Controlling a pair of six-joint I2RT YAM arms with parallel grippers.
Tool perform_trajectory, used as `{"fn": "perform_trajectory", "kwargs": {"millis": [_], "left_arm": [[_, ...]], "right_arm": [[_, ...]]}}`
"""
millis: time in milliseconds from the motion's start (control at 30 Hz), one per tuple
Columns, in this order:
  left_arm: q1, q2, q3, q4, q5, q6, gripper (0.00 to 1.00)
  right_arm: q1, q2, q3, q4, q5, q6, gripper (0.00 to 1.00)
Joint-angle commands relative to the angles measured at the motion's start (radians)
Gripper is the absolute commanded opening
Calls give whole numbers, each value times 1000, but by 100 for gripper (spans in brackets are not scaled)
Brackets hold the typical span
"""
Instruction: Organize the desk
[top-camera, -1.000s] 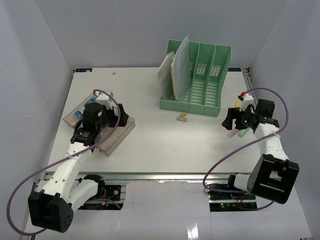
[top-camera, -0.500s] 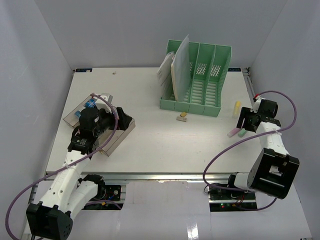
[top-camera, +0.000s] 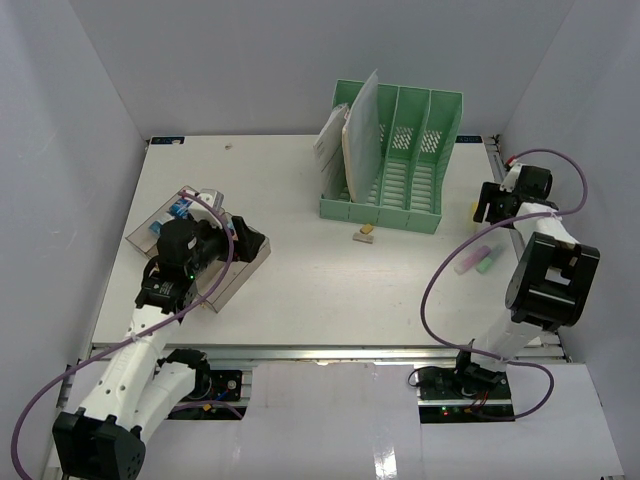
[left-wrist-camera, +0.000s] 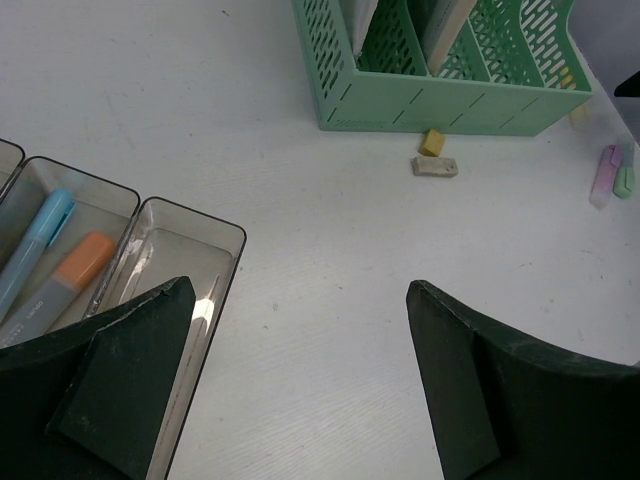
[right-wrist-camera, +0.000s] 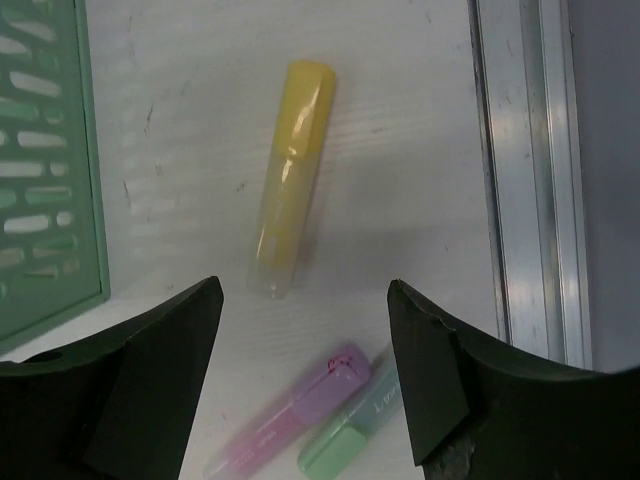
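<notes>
Desk (top-camera: 300, 300) fills the top view, white and flat, near edge at six o'clock. At eight o'clock the left gripper (left-wrist-camera: 298, 320) hangs with jaws wide apart and nothing between them, high over the right end of the clear tray (left-wrist-camera: 195, 225). In the tray's left compartments lie a blue pen (left-wrist-camera: 40, 235) and an orange marker (left-wrist-camera: 85, 262), side by side.

Moving out to the middle, a grey eraser (left-wrist-camera: 436, 167) and a yellow eraser (left-wrist-camera: 431, 141) sit just beside each other on the bare desk, just in front of the rack.

Over at three o'clock, a pink highlighter (right-wrist-camera: 290, 415) and a green highlighter (right-wrist-camera: 355, 425) lie together, touching along their sides. Just past them, at two o'clock, the right gripper (right-wrist-camera: 305, 330) points down at the desk, jaws apart and holding nothing. A yellow highlighter (right-wrist-camera: 290, 180) lies flat beyond the gap, between the rack's right wall and the rail (right-wrist-camera: 525, 170) at the desk's edge.

Farthest out, at one o'clock, stands the green rack (top-camera: 395, 165), with papers (top-camera: 350, 135) leaning in its left slots.
</notes>
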Motion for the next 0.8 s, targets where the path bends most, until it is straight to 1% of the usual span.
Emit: {"fn": "perform_trajectory", "kwargs": {"millis": [0, 167, 333, 400, 500, 567, 600, 700, 767], "left_arm": [[6, -6, -20, 56, 50, -43, 98], [6, -6, -36, 109, 140, -61, 98], [6, -15, -72, 203, 247, -114, 98], [6, -1, -93, 269, 291, -176, 98], [6, 35, -142, 386, 382, -314, 98], [4, 74, -189, 544, 432, -494, 98], [1, 88, -215, 609, 446, -555, 98], [-18, 109, -267, 715, 432, -649, 98], [-52, 118, -272, 734, 395, -671, 98]], "right_arm": [[28, 91, 80, 20, -4, 14, 74], [59, 161, 116, 19, 36, 19, 75], [75, 179, 95, 28, 100, 25, 70], [76, 181, 82, 29, 106, 23, 67], [76, 183, 67, 31, 106, 25, 58], [76, 181, 60, 31, 106, 27, 53], [77, 182, 59, 31, 106, 28, 50], [77, 186, 59, 28, 106, 30, 43], [77, 189, 60, 25, 105, 31, 40]]}}
